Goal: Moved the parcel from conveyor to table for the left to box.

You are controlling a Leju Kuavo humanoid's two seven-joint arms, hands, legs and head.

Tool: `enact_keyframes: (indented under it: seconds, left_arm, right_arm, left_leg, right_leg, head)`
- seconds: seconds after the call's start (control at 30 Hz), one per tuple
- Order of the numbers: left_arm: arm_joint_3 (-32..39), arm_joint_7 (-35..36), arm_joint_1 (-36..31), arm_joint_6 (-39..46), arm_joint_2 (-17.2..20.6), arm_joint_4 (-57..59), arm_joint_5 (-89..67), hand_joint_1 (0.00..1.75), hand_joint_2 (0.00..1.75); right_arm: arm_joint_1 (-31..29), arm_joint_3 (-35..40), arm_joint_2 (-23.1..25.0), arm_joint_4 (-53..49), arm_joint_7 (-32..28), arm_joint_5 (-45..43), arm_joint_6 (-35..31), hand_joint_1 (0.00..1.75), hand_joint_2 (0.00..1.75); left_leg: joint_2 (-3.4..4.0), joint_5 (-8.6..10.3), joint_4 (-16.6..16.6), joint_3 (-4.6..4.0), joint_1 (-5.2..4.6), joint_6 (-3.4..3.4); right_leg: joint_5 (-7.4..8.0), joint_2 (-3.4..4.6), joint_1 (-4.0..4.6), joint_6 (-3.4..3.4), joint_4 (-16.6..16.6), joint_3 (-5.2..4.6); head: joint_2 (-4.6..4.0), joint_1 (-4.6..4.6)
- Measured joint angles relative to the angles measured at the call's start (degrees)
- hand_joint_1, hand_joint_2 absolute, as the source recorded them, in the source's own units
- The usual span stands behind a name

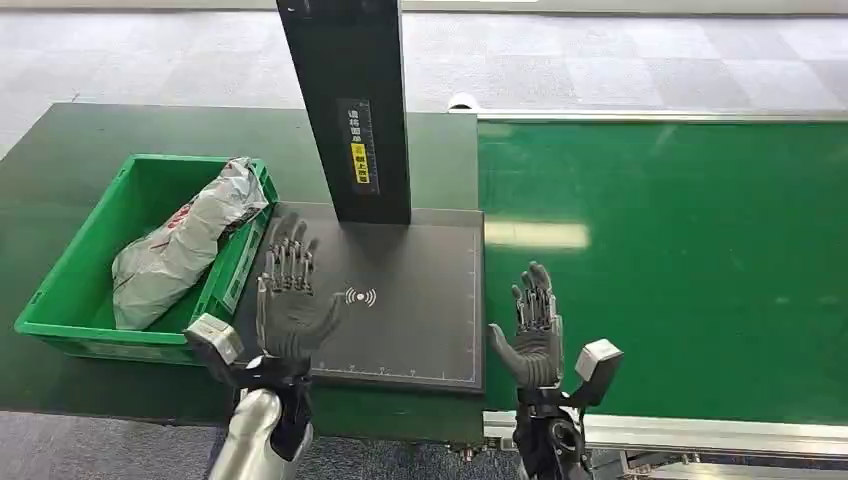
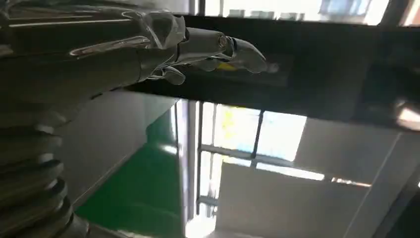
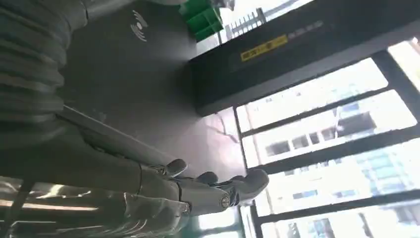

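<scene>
**Both hands empty, parcel lying in the green bin**

Both hands are showing in my head view with fingers spread and nothing in them. I am seeing the left hand [image 1: 288, 300] hovering, fingers pointing forward, over the near left part of the dark scanner plate [image 1: 420, 300]. The right hand [image 1: 535, 330] is held out with its fingers pointing forward, over the seam where the plate's right edge meets the green conveyor belt [image 1: 680, 270]. Neither hand is touching anything that I can make out.

I am finding the parcel [image 1: 185, 245], a grey-white plastic mailer bag with some red print, lying lengthwise in the green bin [image 1: 65, 270]. Its far end is leaning up against the bin's far right corner. The bin is sitting on the dark green table [image 1: 60, 160], just beside the left edge of the scanner plate.

A black post [image 1: 350, 100] carrying a yellow label is standing at the far edge of the plate.

In the right wrist view I am seeing the plate's wireless symbol [image 3: 139, 25], the post lying across the frame, and bright windows beyond.
</scene>
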Motion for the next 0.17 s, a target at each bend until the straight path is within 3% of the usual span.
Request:
enact_keyframes:
  seconds: [0.17]
  left_arm:
    - [0.1, 0.0, 1.9, -3.4, -0.3, 7.6, 4.7, 0.00, 1.75]
  right_arm:
    - [2.8, 6.4, 1.3, 2.1, 0.0, 0.7, -11.2, 0.00, 1.75]
  left_leg:
    - [0.17, 0.00, 0.0, -0.08, 0.02, -0.01]
  right_leg:
    - [-0.01, 0.14, 0.02, -0.01, 0.0, -0.13]
  head:
    - [0.00, 0.02]
